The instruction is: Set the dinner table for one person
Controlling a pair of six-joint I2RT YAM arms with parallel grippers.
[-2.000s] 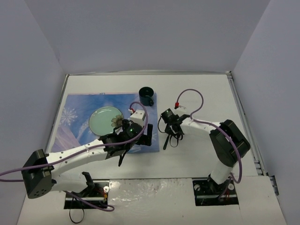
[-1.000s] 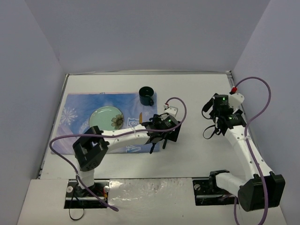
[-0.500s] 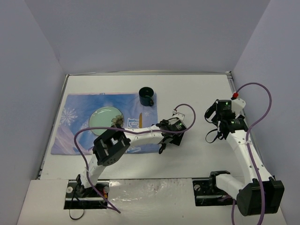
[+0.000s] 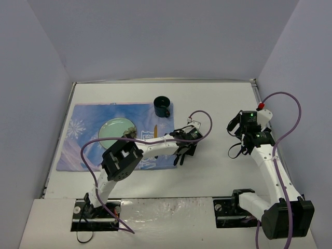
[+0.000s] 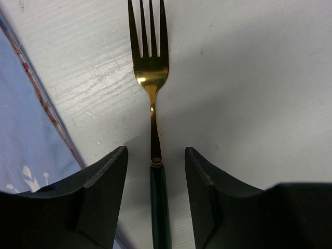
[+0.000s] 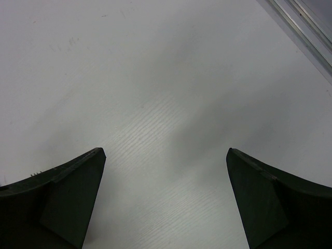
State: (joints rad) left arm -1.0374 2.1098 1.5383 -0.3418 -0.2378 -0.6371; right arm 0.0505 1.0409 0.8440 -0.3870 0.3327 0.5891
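Observation:
A fork (image 5: 151,72) with gold tines and a dark green handle lies flat on the white dinner table (image 5: 249,78), just right of the blue placemat (image 5: 26,129). My left gripper (image 5: 155,155) is low over it, one finger on each side of the handle. A narrow gap shows on both sides, so it is open and not touching the fork. From above, the left gripper (image 4: 180,154) sits at the placemat's right edge and hides the fork. My right gripper (image 6: 166,155) hangs wide open over bare table (image 6: 155,78), seen in the top view as the right gripper (image 4: 241,134) at the right.
On the placemat (image 4: 83,140) are a pale green plate (image 4: 115,129), a dark mug (image 4: 162,106) at the back right corner, and a small gold utensil (image 4: 155,129) beside the plate. The table's metal rim (image 6: 301,26) runs close by on the right.
The left arm swung right from the plate to the table beside the placemat, and its jaws narrowed round the fork handle. The right arm withdrew to the right, opening wide.

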